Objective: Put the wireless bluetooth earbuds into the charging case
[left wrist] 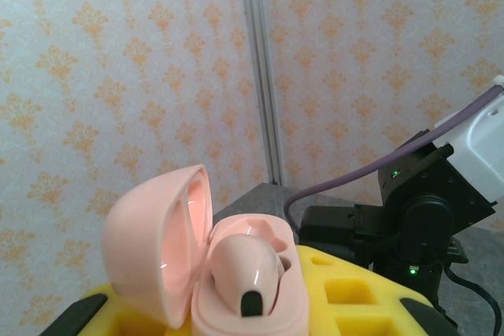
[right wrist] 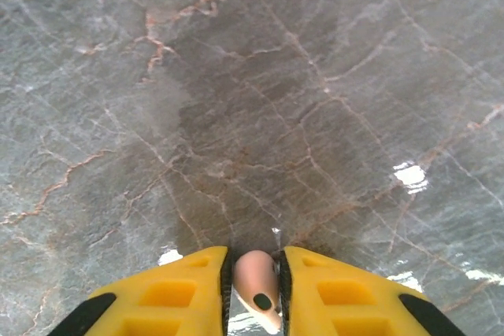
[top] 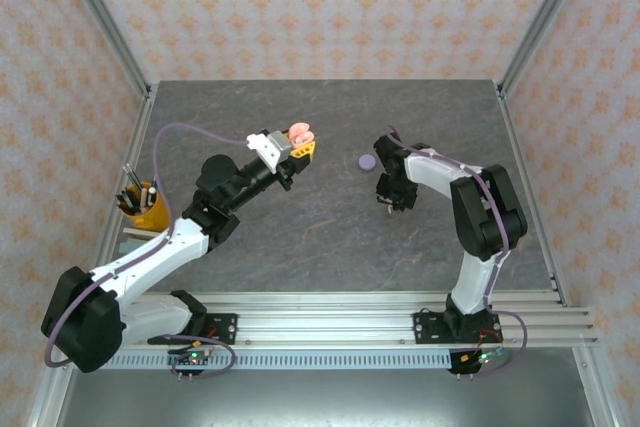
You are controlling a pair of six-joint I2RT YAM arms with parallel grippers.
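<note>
My left gripper is raised over the table and shut on an open pale pink charging case. In the left wrist view the case sits between the yellow fingers with its lid swung up to the left. One pink earbud lies in a well of the case. My right gripper is down at the marble table, its yellow fingers pressed against both sides of a second pink earbud. In the top view that right gripper sits right of centre.
A small lilac round case lies shut on the table between the two grippers. A yellow cup of pens stands at the left edge. The right arm shows behind the pink case. Patterned walls enclose the table.
</note>
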